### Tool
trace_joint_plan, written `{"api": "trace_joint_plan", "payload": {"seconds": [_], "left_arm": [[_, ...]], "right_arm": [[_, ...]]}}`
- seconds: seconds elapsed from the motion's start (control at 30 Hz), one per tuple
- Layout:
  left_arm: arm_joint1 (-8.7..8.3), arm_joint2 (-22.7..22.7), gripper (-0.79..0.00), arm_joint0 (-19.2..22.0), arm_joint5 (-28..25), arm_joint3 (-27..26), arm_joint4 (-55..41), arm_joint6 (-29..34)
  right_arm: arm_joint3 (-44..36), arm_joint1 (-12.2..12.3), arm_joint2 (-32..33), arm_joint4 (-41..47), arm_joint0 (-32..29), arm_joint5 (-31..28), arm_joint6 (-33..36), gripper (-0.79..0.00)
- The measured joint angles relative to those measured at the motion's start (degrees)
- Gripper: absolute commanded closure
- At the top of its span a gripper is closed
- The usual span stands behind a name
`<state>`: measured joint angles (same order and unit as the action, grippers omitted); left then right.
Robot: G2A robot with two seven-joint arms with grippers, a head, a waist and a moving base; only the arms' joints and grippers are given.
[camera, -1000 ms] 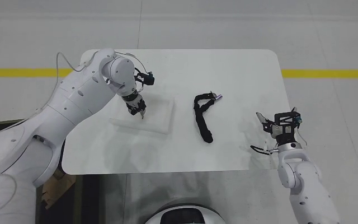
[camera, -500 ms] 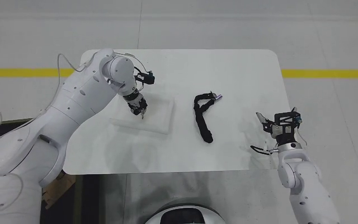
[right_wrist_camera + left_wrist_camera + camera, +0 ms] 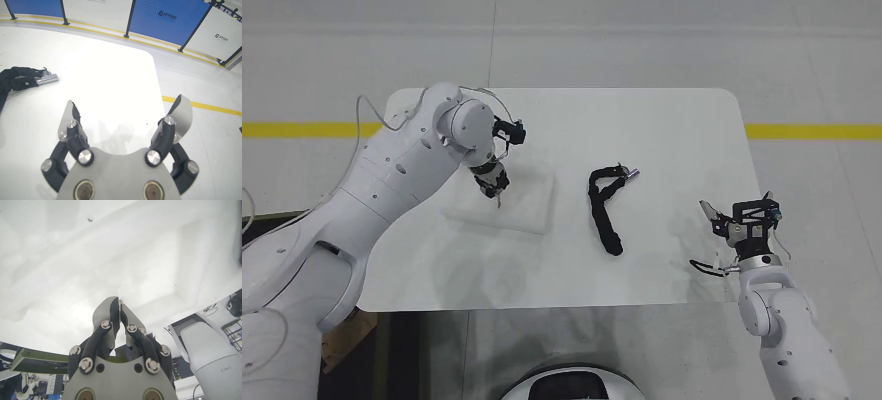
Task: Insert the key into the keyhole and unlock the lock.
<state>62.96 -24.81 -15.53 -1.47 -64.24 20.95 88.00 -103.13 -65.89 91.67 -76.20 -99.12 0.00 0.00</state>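
Note:
A black sleeved chain lock point(image 3: 604, 210) lies curled at the middle of the white table, its silver lock cylinder point(image 3: 633, 173) at the far end; the right wrist view shows the chain point(image 3: 11, 79) and cylinder point(image 3: 48, 78) too. My left gripper point(image 3: 496, 190) hangs over a clear plastic tray point(image 3: 527, 215) left of the lock. Its fingers are shut on a thin metal key point(image 3: 119, 310), seen edge-on between the pads. My right gripper point(image 3: 720, 240) stays open near the table's right front edge, with nothing between its fingers point(image 3: 74, 111).
The clear tray point(image 3: 177, 256) lies under the left gripper. A yellow floor line runs beyond both table sides. Blue and white barrier panels point(image 3: 166, 17) stand past the table. Bare tabletop lies between the lock and the right gripper.
The left arm has shifted slightly toward the far side over the tray, its gripper now closed on the key after being partly open. The right arm and the lock have not moved.

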Motion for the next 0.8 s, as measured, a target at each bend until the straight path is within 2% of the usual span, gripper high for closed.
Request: {"api": "trace_joint_plan", "payload": {"seconds": [0.07,0.2,0.3,0.37,0.43,0.53,0.63,0.73,0.8], "left_arm": [[-0.66,0.26,0.0,0.82,0.02,-2.42,2.31,0.0],[-2.35,-1.31,0.0,1.52,4.81,-6.66,1.81,0.0],[-4.22,-6.42,0.0,0.68,8.79,-7.93,-2.34,-0.6],[-5.83,-12.19,0.0,-2.05,9.2,-8.05,-7.72,-4.24],[-7.62,-18.93,0.0,-6.59,6.51,-6.97,-15.5,-8.72],[-9.94,-28.34,0.0,-14.23,-0.51,-3.74,-27.64,-12.73],[-11.23,-34.81,0.0,-20.76,-5.79,-0.89,-37.62,-12.91],[-11.45,-37.55,0.0,-24.74,-9.49,1.53,-45.52,-10.45],[-11.23,-37.4,0.0,-25.84,-10.71,2.48,-48.35,-8.26]], "right_arm": [[0.0,0.0,0.0,0.0,0.0,0.0,0.0,-0.785],[0.0,0.0,0.0,0.0,0.0,0.0,0.0,-0.785],[0.0,0.0,0.0,0.0,0.0,0.0,0.0,-0.785],[0.0,0.0,0.0,0.0,0.0,0.0,0.0,-0.785],[0.0,0.0,0.0,0.0,0.0,0.0,0.0,-0.785],[0.0,0.0,0.0,0.0,0.0,0.0,0.0,-0.785],[0.0,0.0,0.0,0.0,0.0,0.0,0.0,-0.785],[0.0,0.0,0.0,0.0,0.0,0.0,0.0,-0.785],[0.0,0.0,0.0,0.0,0.0,0.0,0.0,-0.785]]}}
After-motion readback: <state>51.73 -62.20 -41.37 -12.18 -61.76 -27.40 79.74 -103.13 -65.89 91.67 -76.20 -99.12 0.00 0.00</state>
